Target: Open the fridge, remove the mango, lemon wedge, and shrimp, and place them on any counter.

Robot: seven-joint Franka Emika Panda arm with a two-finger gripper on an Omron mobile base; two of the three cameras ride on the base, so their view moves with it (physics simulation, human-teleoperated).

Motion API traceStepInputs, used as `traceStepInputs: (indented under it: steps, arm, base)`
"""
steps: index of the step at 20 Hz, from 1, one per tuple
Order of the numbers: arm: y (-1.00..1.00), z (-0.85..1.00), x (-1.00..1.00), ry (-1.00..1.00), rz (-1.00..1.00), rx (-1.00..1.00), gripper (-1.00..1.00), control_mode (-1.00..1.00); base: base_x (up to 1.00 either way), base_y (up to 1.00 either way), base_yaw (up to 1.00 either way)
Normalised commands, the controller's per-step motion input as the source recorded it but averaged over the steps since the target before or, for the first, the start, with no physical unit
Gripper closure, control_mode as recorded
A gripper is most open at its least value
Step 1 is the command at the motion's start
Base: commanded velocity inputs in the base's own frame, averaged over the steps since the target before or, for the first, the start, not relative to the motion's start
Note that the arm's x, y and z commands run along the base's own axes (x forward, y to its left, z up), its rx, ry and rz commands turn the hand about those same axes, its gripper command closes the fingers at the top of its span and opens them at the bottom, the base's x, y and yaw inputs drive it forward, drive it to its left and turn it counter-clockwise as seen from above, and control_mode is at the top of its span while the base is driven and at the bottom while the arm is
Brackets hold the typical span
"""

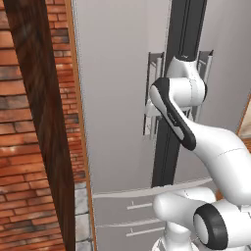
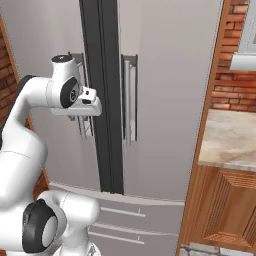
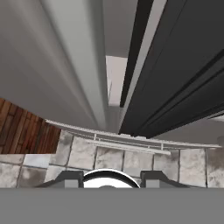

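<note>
- You get even, soft rendered light, with no glare anywhere.
- The fridge (image 1: 117,98) doors look flat grey, with faint shadows beside the handles.
- Your hand view smears close surfaces.

fridge (image 1: 117,93) doors shut, black centre seam between two vertical silver handles. white arm (image 1: 206,142) rises from lower right, its hand up at the left door's handle (image 1: 153,93). two drawers below. brick wall (image 1: 19,147) at left.
</note>
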Motion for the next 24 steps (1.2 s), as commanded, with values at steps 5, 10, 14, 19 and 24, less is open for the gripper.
traceStepInputs:
  steps: [5, 10, 14, 19, 24]
  arm:
    - [0.0, 0.0, 0.0, 0.0, 0.0, 0.0, -1.0, 1.0]
    - [0.0, 0.0, 0.0, 0.0, 0.0, 0.0, -1.0, 1.0]
    - [0.0, 0.0, 0.0, 0.0, 0.0, 0.0, -1.0, 1.0]
    - [0.0, 0.0, 0.0, 0.0, 0.0, 0.0, -1.0, 1.0]
    - [0.0, 0.0, 0.0, 0.0, 0.0, 0.0, -1.0, 1.0]
  base:
    - [-0.25, -0.01, -0.04]
    - [-0.62, -0.02, -0.08]
    - [-0.45, 0.0, -0.11]
    - [-0.12, 0.0, -0.09]
    - [-0.07, -0.07, -0.07]
